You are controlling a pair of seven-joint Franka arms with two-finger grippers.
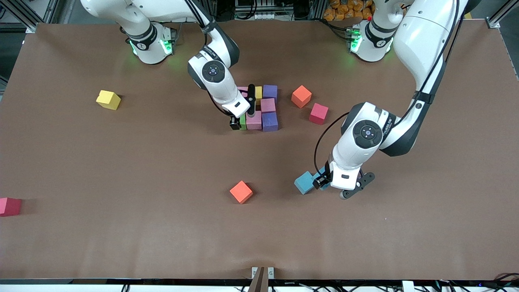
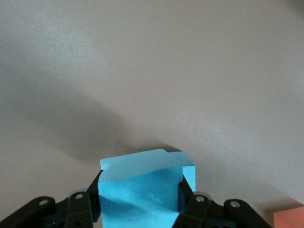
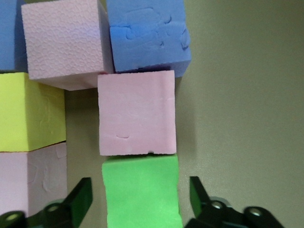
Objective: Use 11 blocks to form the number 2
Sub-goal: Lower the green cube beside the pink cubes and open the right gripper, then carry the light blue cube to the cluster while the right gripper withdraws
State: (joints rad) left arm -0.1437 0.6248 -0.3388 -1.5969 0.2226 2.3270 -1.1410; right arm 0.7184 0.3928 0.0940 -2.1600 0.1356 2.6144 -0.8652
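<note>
Fingers [image 1: 234,124] of the right gripper [image 1: 241,121] stand spread either side of the green block [image 1: 243,121], low at the end of the half-built number 2 [image 1: 261,109] in mid-table; by the look of it that cube is just set down and let go. In the same front view the left gripper [image 1: 324,180] holds a light blue block [image 1: 304,182] above the table, nearer the camera. An orange block [image 1: 241,192] lies close by, another orange block [image 1: 301,96] and a red cube [image 1: 318,113] sit beside the digit, and a yellow block [image 1: 108,99] lies toward the right arm's end.

Left wrist view: the pads [image 2: 94,202] clamp a light blue block [image 2: 147,183], firmly held; next it wants carrying to the digit.

Right wrist view: the green block [image 3: 141,190] sits free between parted fingers [image 3: 78,199], touching a pink block [image 3: 137,113]. The right arm must lift clear first, or it blocks the approach.
</note>
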